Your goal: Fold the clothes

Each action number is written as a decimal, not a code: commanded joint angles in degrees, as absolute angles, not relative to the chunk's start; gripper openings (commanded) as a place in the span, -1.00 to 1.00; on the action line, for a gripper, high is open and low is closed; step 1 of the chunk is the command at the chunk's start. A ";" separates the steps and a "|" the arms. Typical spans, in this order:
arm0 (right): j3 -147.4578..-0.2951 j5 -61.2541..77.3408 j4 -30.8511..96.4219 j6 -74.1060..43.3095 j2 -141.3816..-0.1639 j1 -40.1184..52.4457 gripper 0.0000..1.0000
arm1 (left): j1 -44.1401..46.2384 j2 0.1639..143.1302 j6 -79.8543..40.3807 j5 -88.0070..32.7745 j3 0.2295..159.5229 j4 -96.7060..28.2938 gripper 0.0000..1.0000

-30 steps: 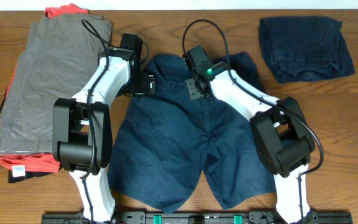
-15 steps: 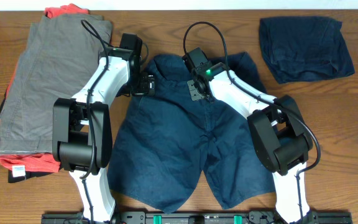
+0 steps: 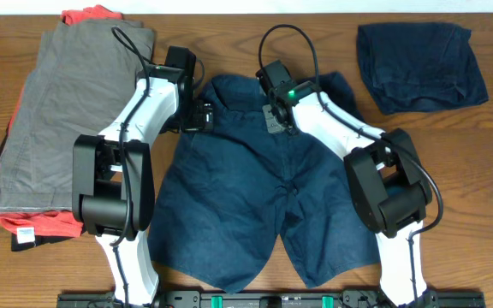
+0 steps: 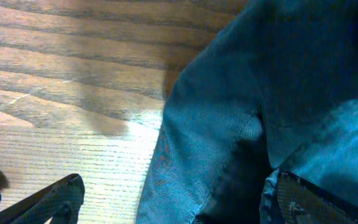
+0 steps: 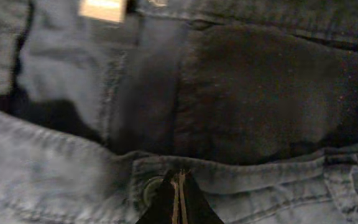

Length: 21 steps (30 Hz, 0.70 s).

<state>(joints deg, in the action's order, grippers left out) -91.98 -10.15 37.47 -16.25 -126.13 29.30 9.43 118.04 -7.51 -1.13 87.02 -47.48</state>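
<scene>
Right under the right tool is the waistband of the navy shorts — tips pressed tight together, just beside the button. Whether a pinch of denim sits between them, I can't tell. At the left tool it's the opposite story: jaws spread wide, one finger above bare table, the other over cloth, straddling the side edge of the shorts up at the waist.

How far along? By my reading, early on this garment. The shorts lie spread flat on the table, both legs fanned out away from the tools toward the arm bases, and no fold is in them yet, so every crease is left to make. Past the right tool's outer side, a dark navy garment lies in a compact bundle, which looks dealt with. Past the left tool's outer side sits a pile, grey on top with red-orange and black peeking from beneath; done or waiting, I can't say.

The right wrist view gives the close detail — button, stitching, a pale label beyond the tips — all hidden beneath the arm from overhead. The left wrist view shows the open gap. Only overhead shows the whole layout, pile and bundle included.
</scene>
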 commanded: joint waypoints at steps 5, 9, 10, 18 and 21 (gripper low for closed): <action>-96.44 -10.22 40.66 -16.67 -127.02 28.47 -0.85 | 9.10 116.68 -7.81 -1.02 87.35 -47.75 0.99; -96.09 -6.26 42.83 -16.64 -127.04 28.51 -0.11 | 9.10 116.68 -7.81 -1.02 87.35 -47.72 0.99; -96.03 -5.89 42.98 -16.64 -127.04 28.51 -0.07 | 9.10 116.68 -7.81 -1.02 87.35 -47.72 0.99; -94.35 -5.34 43.11 -14.48 -129.56 28.80 -0.14 | 9.10 116.68 -7.81 -1.02 87.35 -47.72 0.99; -94.35 -5.32 43.35 -14.52 -130.65 28.80 -0.22 | 9.10 116.68 -7.81 -1.02 87.35 -47.70 0.99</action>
<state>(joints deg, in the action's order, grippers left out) -95.09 -6.02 42.68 -15.35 -128.07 28.73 9.43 118.04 -7.51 -1.13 87.02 -47.51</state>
